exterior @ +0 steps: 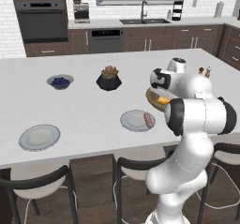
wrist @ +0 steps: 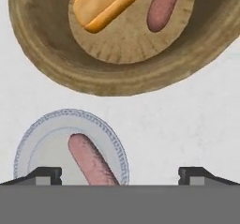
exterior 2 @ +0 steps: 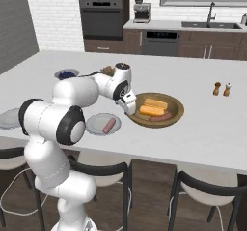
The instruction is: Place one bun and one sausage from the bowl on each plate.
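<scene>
Two buns (exterior 2: 153,107) and one sausage (exterior 2: 160,117) in bowl (exterior 2: 176,114); second sausage (exterior 2: 109,125) on near plate (exterior 2: 94,124); far plate (exterior: 40,137) bare. Gripper (wrist: 120,174) spread wide, holding nothing.

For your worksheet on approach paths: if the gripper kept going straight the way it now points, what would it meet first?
Probably the bare countertop, between the bowl and the plate holding a sausage. The open gripper points down there, though depth is hard to judge.

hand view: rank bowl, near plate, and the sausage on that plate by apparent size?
1. bowl, widest, cropped at the top edge
2. plate, partly cut off at the bottom
3. sausage on the plate, smallest, its lower end also cut off
The order is clear despite the cropping.
</scene>
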